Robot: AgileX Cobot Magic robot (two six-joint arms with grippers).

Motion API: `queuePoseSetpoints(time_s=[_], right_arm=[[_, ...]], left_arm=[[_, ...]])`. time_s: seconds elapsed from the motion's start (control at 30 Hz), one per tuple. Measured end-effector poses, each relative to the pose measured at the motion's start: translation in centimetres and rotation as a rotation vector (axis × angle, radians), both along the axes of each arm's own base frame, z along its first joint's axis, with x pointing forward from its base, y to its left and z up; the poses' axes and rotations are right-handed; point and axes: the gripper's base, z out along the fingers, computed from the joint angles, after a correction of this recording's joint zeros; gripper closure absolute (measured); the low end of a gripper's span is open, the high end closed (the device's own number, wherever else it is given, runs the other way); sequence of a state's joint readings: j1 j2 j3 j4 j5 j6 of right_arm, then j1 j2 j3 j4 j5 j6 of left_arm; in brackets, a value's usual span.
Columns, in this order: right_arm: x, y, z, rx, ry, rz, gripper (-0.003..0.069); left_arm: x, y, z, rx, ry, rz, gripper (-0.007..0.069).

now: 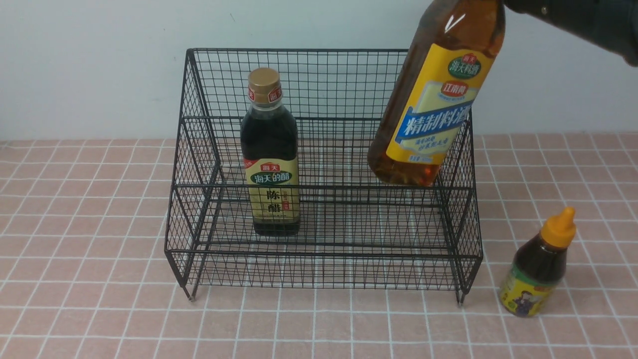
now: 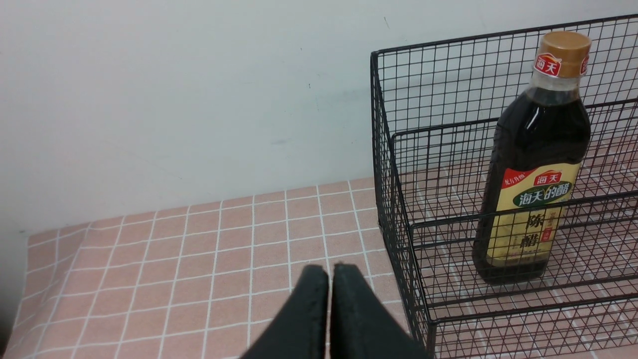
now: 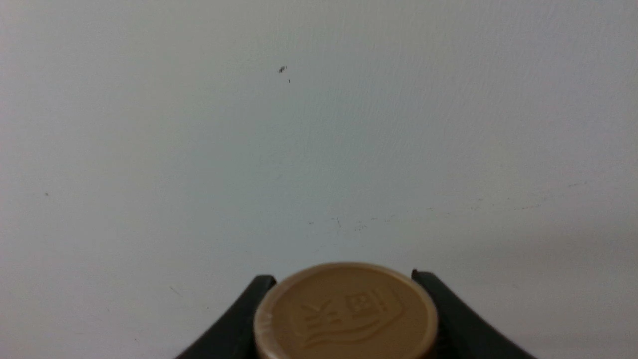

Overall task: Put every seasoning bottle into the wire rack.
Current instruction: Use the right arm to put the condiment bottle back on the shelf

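Raised high, our right tool (image 3: 343,275) clamps the round gold cap (image 3: 345,314) of the tilted, glossy amber bottle (image 1: 438,99) over the black wire-mesh rack (image 1: 209,164). Our left tool (image 2: 330,271) is pressed together.

vinegar bottle (image 1: 270,164) in the wire rack (image 1: 324,257), tall bottle (image 1: 433,109) above its right side, small bottle (image 1: 541,269) outside, right.

One dark vinegar bottle (image 1: 270,154), one amber bottle (image 1: 433,99), one small orange-capped bottle (image 1: 538,269), one wire rack (image 1: 329,271)
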State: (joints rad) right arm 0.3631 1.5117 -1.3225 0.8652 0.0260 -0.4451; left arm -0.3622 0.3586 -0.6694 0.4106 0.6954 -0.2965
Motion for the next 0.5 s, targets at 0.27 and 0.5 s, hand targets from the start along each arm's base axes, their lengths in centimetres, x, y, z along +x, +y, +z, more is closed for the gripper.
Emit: queuePoseSetpoints(time_s=[0.27, 0.5], right_arm=[[0.18, -0.41, 0.32, -0.034, -0.055, -0.052, 0.0346], [0.76, -0.23, -0.43, -0.048, -0.04, -0.055, 0.0346]], left_arm=[[0.01, 0.01, 0.03, 0.003, -0.004, 0.001, 0.0631], [0.03, 0.08, 0.08, 0.015, -0.011, 0.005, 0.0631]])
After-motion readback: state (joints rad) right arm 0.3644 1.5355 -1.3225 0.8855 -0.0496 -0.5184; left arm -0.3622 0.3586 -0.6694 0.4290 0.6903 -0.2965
